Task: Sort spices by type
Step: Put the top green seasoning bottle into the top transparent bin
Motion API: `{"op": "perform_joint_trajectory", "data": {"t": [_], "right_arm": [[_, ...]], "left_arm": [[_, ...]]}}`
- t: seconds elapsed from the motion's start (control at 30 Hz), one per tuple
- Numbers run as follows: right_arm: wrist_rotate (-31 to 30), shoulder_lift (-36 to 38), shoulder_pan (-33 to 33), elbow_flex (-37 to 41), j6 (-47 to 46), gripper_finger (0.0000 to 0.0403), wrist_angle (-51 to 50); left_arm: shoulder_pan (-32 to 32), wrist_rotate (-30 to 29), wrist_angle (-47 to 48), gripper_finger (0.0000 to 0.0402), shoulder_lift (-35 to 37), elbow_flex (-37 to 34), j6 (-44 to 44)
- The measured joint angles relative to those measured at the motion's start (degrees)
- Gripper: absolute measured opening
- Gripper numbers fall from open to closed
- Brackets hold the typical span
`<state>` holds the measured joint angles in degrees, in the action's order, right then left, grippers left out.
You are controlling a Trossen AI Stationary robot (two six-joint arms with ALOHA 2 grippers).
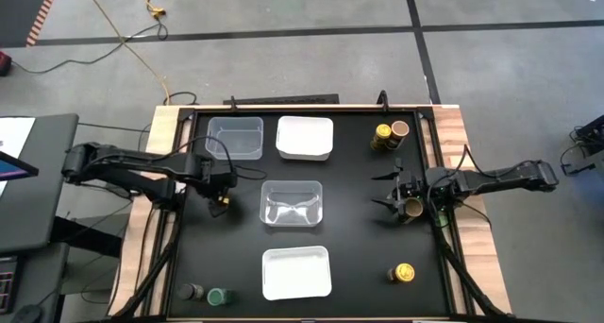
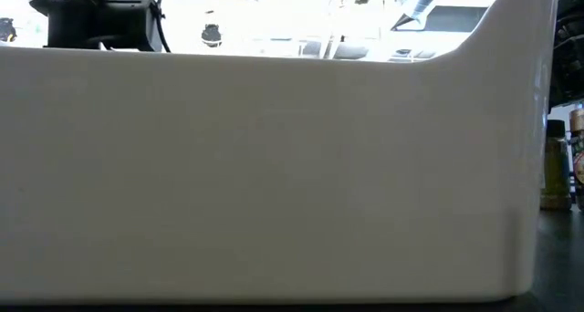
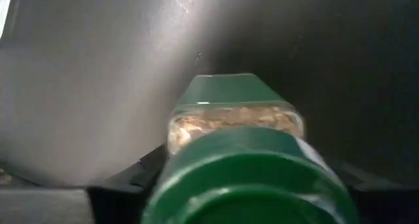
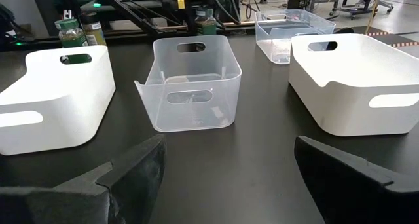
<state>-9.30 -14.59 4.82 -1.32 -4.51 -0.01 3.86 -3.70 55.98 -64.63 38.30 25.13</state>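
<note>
- Pinching a green-lidded spice jar point(image 3: 242, 165), the left claw point(image 1: 219, 193) is a little above the tabletop point(image 1: 359, 238) just beside the middle clear tray point(image 1: 292, 202) (wrist view is nearly all lid).
- Right claw point(image 1: 396, 195) is spread wide near a tan-lidded jar point(image 1: 412, 207), not clamped on it.
- Another green-lidded jar point(image 1: 219, 296) and a dark grey one point(image 1: 190, 292) stand at the near left corner.

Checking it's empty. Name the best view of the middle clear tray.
High view: it looks straight down into the middle clear tray, interior fully visible. Right wrist view shows its side and handles. Low view is blocked by a white tray; left wrist view doesn't show it.
</note>
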Motion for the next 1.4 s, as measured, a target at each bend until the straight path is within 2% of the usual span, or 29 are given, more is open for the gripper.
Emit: {"op": "perform_joint_trajectory", "data": {"t": [0.1, 0.53, 1.03, 1.4], "right_arm": [[0.0, 0.0, 0.0, 0.0, 0.0, 0.0364, 0.02], [0.02, 0.0, 0.01, -0.01, -0.02, 0.0364, 0.02], [0.01, -0.02, 0.02, -0.01, 0.0, 0.0364, 0.01], [0.02, -0.02, 0.01, 0.0, 0.0, 0.0364, 0.02]], "left_arm": [[0.0, 0.19, -1.23, 0.0194, -0.04, 0.02, 0.08], [0.0, 0.44, 0.01, 0.0193, 0.22, 1.19, 1.54], [0.0, -1.09, 5.93, 0.0195, 0.25, 10.52, -4.34], [0.11, -3.24, 13.45, 0.0196, 0.25, 23.81, -8.69]]}}
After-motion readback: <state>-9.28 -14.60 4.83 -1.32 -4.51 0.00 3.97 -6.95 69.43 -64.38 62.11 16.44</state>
